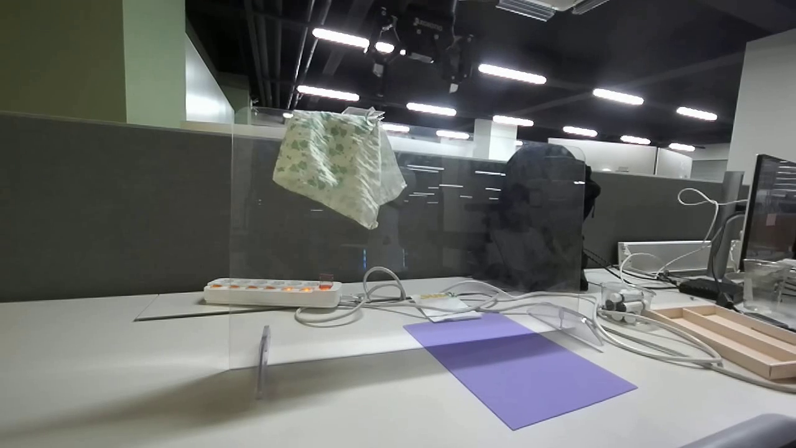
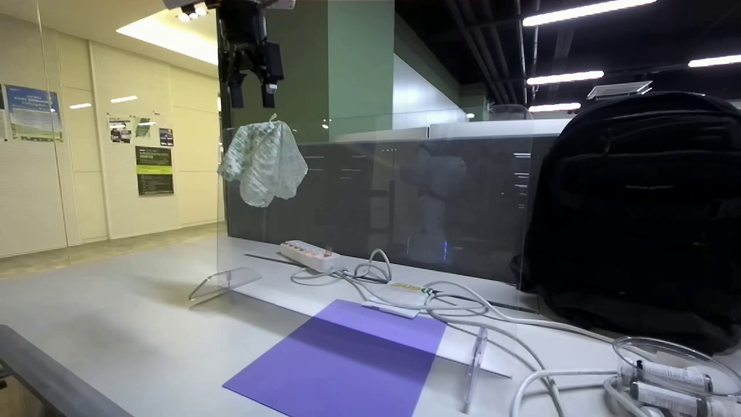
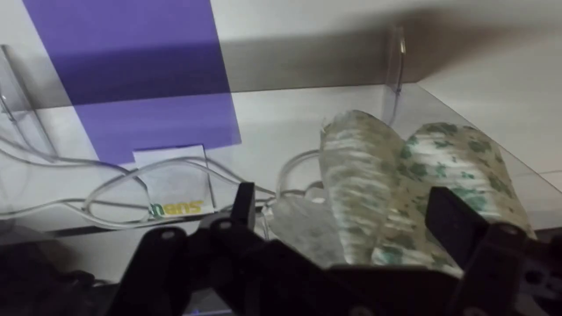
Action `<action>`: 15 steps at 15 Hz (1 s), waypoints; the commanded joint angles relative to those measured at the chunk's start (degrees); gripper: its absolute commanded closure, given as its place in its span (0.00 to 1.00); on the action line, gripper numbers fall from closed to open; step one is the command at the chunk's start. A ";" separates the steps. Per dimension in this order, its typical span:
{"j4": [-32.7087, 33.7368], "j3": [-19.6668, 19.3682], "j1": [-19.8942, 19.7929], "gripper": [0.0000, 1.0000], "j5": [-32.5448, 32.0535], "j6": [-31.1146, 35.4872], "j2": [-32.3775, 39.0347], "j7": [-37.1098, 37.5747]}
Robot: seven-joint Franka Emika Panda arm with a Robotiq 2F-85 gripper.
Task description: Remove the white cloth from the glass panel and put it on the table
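Note:
The white cloth with a green leaf pattern point(image 1: 336, 162) hangs draped over the top edge of the upright clear glass panel point(image 1: 448, 249), near one end. The cloth shows in an exterior view point(image 2: 263, 165) and, from above, in the wrist view point(image 3: 364, 184). The panel stands on the white table point(image 1: 186, 379) on clear feet. My gripper point(image 1: 415, 79) is open and empty above the panel's top edge. In an exterior view its fingertips point(image 2: 252, 99) are just above the cloth's top. In the wrist view the spread fingers point(image 3: 344, 206) have the cloth between and below them.
A purple sheet point(image 1: 522, 373) lies partly under the panel. Behind it are a power strip point(image 1: 273, 292), loose cables point(image 2: 463, 313) and a white packet point(image 3: 175, 184). A black backpack point(image 2: 642, 220), a clear container of bottles point(image 1: 625, 302) and a wooden tray point(image 1: 734, 336) stand to one side.

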 commanded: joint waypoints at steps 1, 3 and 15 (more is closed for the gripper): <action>-1.32 2.09 1.09 0.00 -1.91 10.47 1.98 4.85; -0.94 1.29 1.69 0.00 -0.40 8.02 1.90 2.06; -4.82 2.13 1.56 0.00 -8.20 22.22 5.80 4.21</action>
